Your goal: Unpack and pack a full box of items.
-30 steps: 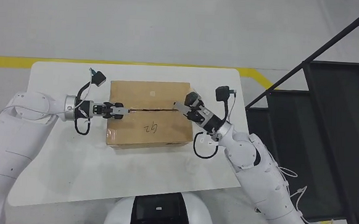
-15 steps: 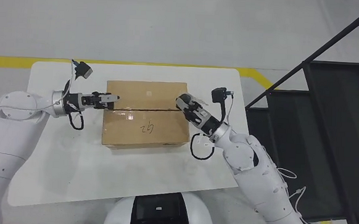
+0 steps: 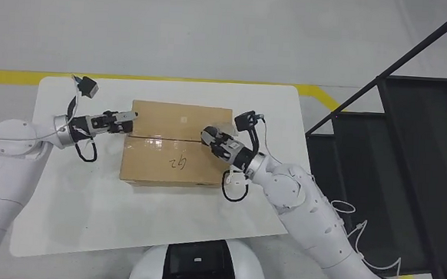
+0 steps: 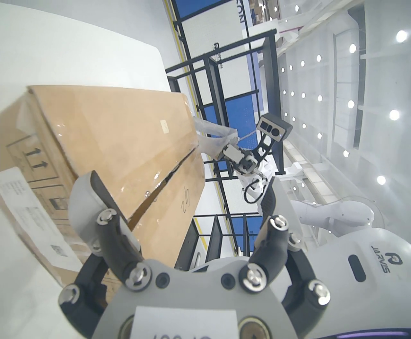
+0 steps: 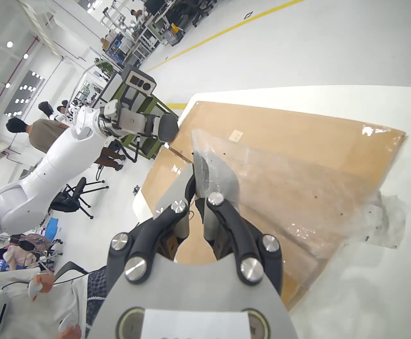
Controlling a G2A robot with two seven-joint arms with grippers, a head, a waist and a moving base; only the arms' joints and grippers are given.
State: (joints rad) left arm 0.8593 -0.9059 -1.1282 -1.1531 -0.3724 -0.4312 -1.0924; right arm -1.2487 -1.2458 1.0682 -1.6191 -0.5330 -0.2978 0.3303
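- Sitting mid-table point(image 3: 73, 207), the cardboard box point(image 3: 178, 148) has its flaps down.
- Right gripper point(image 5: 199, 170) is clamped on clear tape point(image 5: 282, 192) above the box top.
- Left gripper point(image 3: 131, 119) is spread wide at the box's left end, grasping nothing.

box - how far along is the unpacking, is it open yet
Done: a strip of clear tape is peeled up off the top of the box at one end. In hand: the right gripper is shut on that tape; the left gripper is open at the opposite end, by the seam. Left: the flaps lie shut, so opening, unpacking and repacking all remain.
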